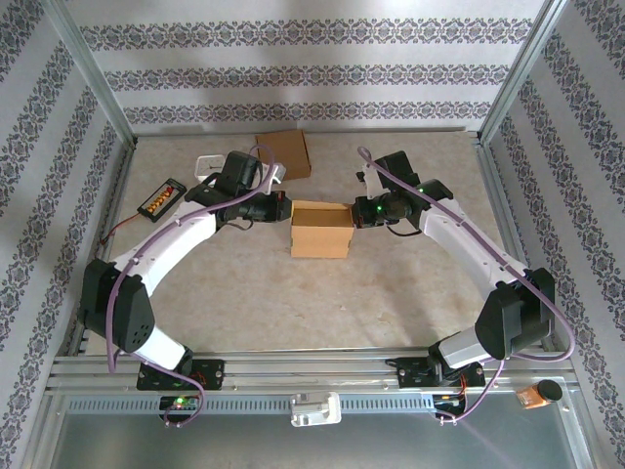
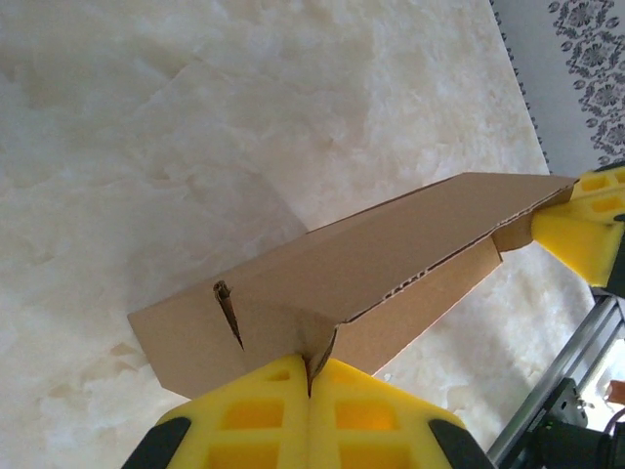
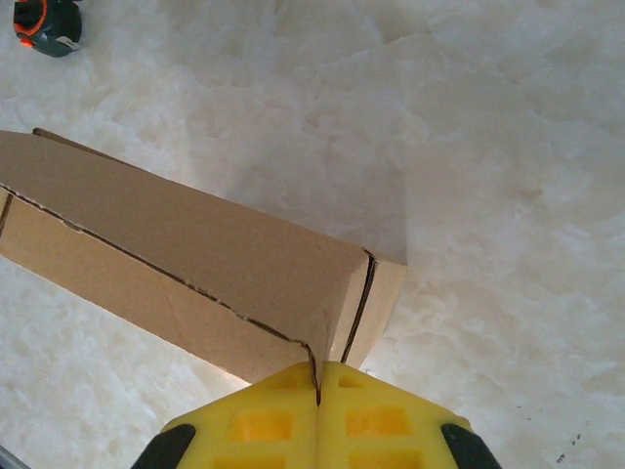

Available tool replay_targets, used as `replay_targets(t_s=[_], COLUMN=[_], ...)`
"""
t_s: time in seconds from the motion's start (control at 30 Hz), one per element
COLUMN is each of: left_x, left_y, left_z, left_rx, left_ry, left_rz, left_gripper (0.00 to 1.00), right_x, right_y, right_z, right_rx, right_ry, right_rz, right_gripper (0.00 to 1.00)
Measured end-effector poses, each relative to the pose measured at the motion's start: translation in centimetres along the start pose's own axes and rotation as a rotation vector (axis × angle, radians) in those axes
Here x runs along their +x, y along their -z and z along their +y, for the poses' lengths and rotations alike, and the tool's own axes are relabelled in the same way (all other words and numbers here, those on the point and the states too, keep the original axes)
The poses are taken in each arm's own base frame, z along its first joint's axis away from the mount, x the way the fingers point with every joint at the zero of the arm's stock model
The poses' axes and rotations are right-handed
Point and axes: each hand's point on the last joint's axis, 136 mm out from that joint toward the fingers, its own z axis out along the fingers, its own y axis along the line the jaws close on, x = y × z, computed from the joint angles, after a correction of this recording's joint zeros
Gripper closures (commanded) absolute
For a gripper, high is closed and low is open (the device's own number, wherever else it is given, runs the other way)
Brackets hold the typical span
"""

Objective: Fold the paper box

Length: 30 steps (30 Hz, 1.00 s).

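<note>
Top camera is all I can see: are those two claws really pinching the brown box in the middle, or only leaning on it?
Observer: Pinching. The left wrist view shows the left gripper shut on a thin cardboard edge at one end of the paper box.
Visitor: And the other claw?
Observer: The same. In its own wrist view the right gripper is shut on the edge at the opposite end.
Visitor: Is the box closed up?
Observer: Not sealed, it seems. The right wrist view shows a thin, ragged seam running along its length where one panel's edge meets the next.
</note>
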Motion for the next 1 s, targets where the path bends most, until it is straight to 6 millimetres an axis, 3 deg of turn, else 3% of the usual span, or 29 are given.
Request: replay_targets(t_s=[0.67,1.0], left_x=[-0.1,0.1], left_y=[-0.3,-0.1], left_z=[-0.6,1.1], left_rx=[0.052,-0.044], left_ry=[0.158,0.102], left_rz=[0.037,0.034], left_gripper=[0.97,0.97], right_x=[-0.1,0.2], right_y=[0.0,-0.1], right_z=[-0.2,0.5], right_rx=[0.011,-0.002], right_ry=[0.001,0.015], right_rz=[-0.003,0.004], right_gripper=[0.97,0.97])
